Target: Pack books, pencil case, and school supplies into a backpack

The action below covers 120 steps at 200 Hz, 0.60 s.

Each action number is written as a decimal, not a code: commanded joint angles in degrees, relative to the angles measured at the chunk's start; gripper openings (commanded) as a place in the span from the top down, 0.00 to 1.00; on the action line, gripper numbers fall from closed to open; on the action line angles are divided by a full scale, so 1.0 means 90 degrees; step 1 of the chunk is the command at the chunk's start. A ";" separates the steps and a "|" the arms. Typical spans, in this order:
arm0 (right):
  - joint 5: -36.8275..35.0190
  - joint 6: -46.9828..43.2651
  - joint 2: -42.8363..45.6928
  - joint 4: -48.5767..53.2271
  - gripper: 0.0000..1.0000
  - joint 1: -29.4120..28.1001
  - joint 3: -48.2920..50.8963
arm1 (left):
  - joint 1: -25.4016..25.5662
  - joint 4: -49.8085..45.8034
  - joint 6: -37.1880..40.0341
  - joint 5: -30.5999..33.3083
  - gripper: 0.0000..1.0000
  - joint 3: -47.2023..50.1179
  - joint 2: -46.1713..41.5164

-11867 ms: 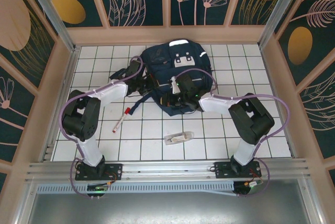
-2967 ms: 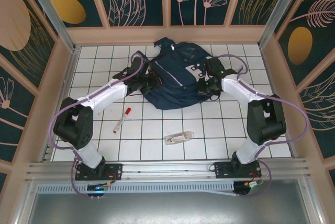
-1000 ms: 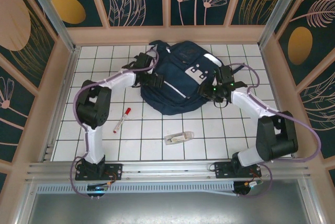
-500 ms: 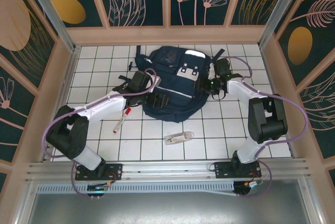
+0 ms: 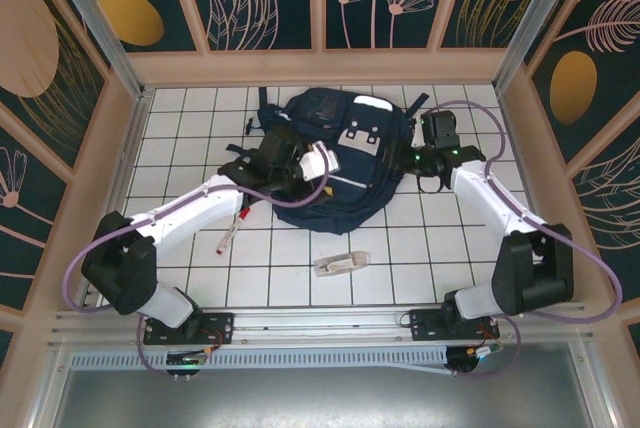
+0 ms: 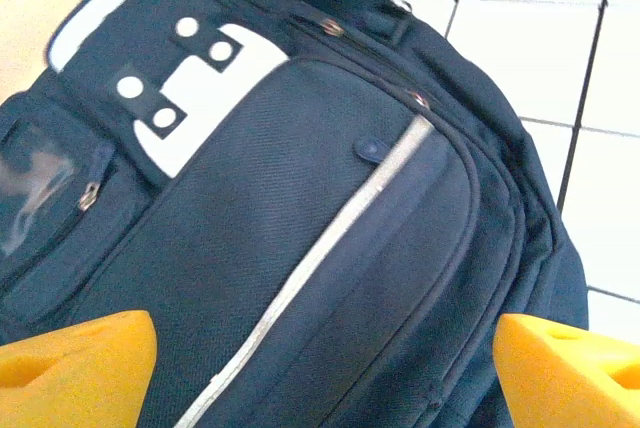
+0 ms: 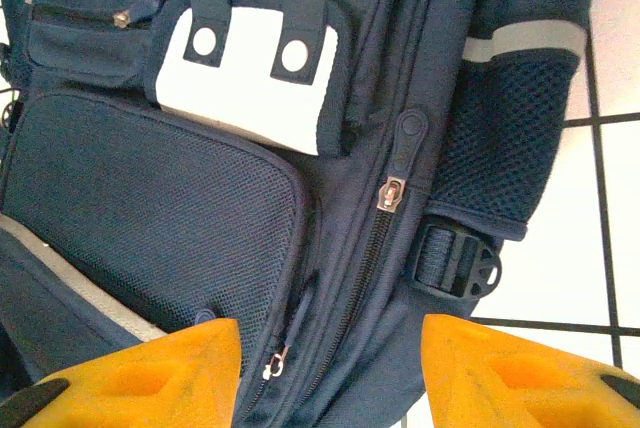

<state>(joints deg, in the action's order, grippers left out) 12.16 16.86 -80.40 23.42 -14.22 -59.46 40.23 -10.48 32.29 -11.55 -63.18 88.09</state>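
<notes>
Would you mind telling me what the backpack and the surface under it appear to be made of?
The backpack looks like matte navy woven synthetic fabric, weave visible; its side pocket is open mesh, its white patches smoother, perhaps reflective. The table looks like white tile or a grid-printed sheet; I cannot tell which.

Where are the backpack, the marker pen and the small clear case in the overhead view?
backpack (image 5: 350, 186): top external view, on its navy lower front panel.
marker pen (image 5: 229, 237): top external view, on the white barrel, midway along.
small clear case (image 5: 341, 263): top external view, on the middle of its top face.
</notes>
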 commanded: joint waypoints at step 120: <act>0.0972 -0.1590 0.0365 -0.0144 0.46 0.0057 0.0769 | 0.0309 0.0061 0.1561 0.1082 1.00 -0.0919 0.1507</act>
<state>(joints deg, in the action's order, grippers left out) 14.50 13.28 -77.08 22.04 -14.11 -54.48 43.40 -10.83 47.68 0.56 -69.89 104.18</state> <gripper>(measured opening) 0.531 0.015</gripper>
